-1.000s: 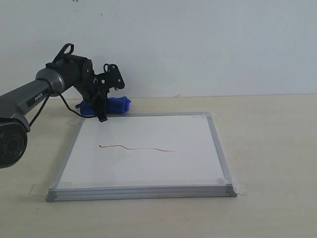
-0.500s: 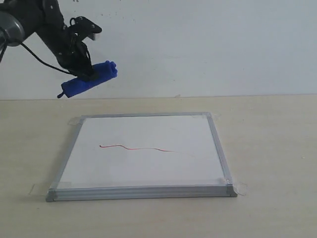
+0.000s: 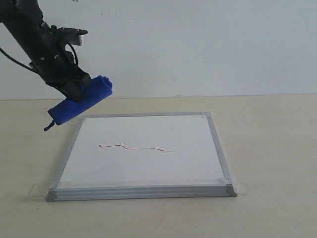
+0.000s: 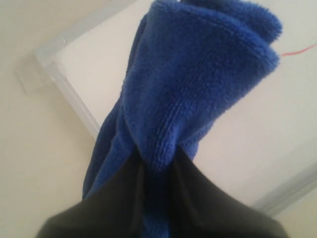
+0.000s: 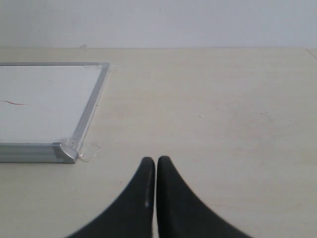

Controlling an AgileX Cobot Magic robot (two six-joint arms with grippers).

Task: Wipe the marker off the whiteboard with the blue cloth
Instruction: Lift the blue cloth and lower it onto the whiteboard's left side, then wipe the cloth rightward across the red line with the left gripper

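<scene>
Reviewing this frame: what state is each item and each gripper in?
Whiteboard: flat on the table, corners taped.
Marker line: intact, unwiped.
Cloth: rolled, held in the air near the whiteboard's far left corner.
Left gripper: shut on cloth.
Right gripper: shut, empty.

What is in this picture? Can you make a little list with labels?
Cloth: royal-blue fuzzy rolled microfibre cloth, tilted in the air near the board's corner
Holder: left gripper, shut on the cloth
Board: square white whiteboard with silver metal frame, flat on beige table
Mark: thin wavy red marker line, unwiped
Other arm: right gripper, shut, empty
</scene>
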